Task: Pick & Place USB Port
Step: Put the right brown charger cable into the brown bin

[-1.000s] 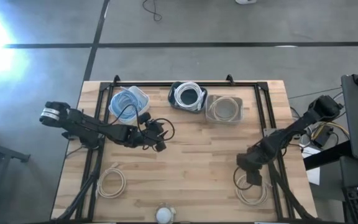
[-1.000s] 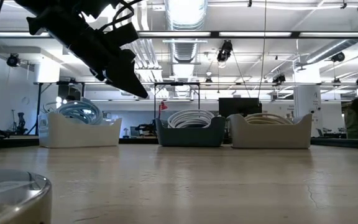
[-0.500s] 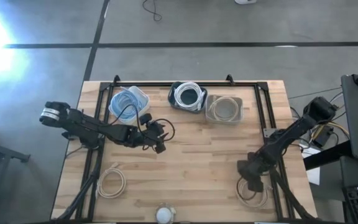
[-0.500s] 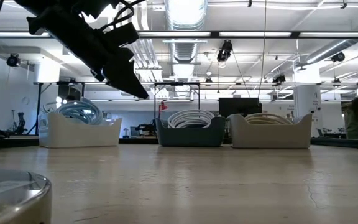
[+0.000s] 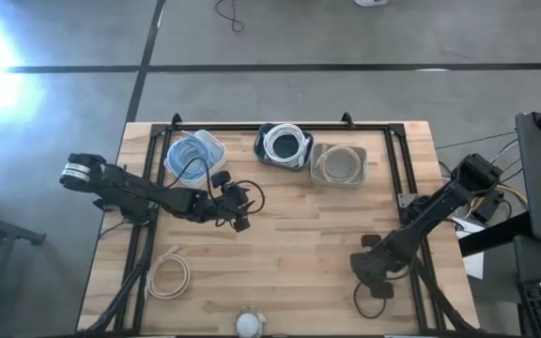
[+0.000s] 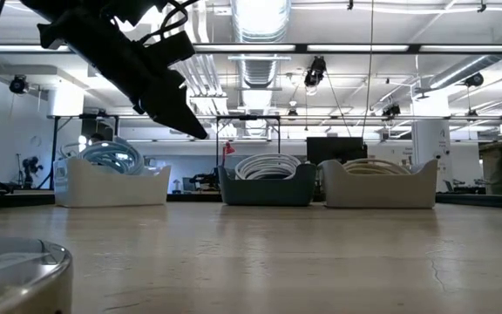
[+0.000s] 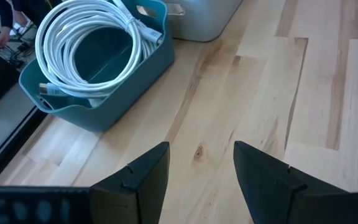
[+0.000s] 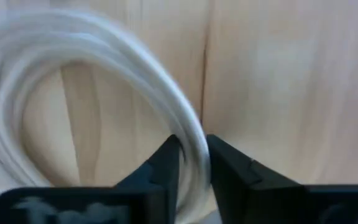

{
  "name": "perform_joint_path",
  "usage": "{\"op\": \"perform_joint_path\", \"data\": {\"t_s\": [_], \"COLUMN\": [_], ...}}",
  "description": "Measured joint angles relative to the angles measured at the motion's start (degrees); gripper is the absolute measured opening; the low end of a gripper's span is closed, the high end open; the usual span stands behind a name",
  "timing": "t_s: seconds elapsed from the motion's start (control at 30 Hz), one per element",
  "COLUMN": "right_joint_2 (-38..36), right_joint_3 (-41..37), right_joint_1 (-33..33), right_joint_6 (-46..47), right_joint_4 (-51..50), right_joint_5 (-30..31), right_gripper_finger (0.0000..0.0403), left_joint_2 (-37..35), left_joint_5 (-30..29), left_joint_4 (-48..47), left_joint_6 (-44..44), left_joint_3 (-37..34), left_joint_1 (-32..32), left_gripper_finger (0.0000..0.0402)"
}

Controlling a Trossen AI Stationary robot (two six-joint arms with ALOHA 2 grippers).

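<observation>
A white coiled cable (image 8: 55, 87) lies flat on the wood near the table's near right corner (image 5: 376, 297). My right gripper (image 5: 374, 270) is down on it, its fingers shut around a bundle of strands (image 8: 194, 152). My left gripper (image 5: 238, 218) hangs open above the table's middle left, touching nothing. It also shows in the left wrist view (image 7: 197, 165) and high in the low view (image 6: 174, 103). A second pale coil (image 5: 167, 275) lies flat near the near left corner. My right gripper pinches the white coil at one side of its loop (image 8: 191, 134) between its two fingers (image 8: 169, 163). The fingers come from above, pointing down, across the strands. Several strands run between them. The coil lies on the table.
Three bins stand along the far edge: a white one with a bluish cable (image 5: 193, 155), a teal one with a white cable (image 5: 285, 145), and a grey one with a beige cable (image 5: 338, 165). A round clear object (image 5: 247, 324) sits at the near edge. Bare wood lies between the arms.
My right gripper has moved toward the near edge and down onto the white coil at the near right corner. My left arm has kept still.
</observation>
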Motion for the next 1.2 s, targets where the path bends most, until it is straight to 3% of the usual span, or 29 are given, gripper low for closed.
{"op": "perform_joint_path", "data": {"t_s": [0.13,0.27,0.7,0.87,1.03,1.2], "right_joint_2": [0.26,-0.07,-1.52,-1.54,-1.68,-1.91], "right_joint_3": [3.41,6.20,16.55,23.42,29.77,29.07], "right_joint_1": [-0.63,-2.65,-19.17,-26.86,-33.96,-41.63], "right_joint_6": [-3.47,-7.13,-26.94,-28.88,-25.69,-25.75], "right_joint_4": [-0.06,-0.46,-5.56,-14.16,-26.06,-27.59], "right_joint_5": [3.94,9.47,48.20,57.79,59.80,59.69], "right_gripper_finger": [0.0020,0.0017,0.0014,0.0014,0.0014,0.0014], "left_joint_2": [0.00,0.00,0.00,0.00,0.00,0.00], "left_joint_5": [0.00,-0.04,-0.04,-0.04,-0.02,-0.02], "left_joint_4": [0.00,0.00,-0.02,-0.02,-0.01,-0.02], "left_joint_6": [1.39,2.84,3.06,3.04,2.97,2.74], "left_joint_3": [0.00,0.00,0.00,0.00,0.00,0.00], "left_joint_1": [0.04,0.09,0.13,0.13,0.20,0.20], "left_gripper_finger": [0.0197,0.0197,0.0197,0.0197,0.0197,0.0197]}}
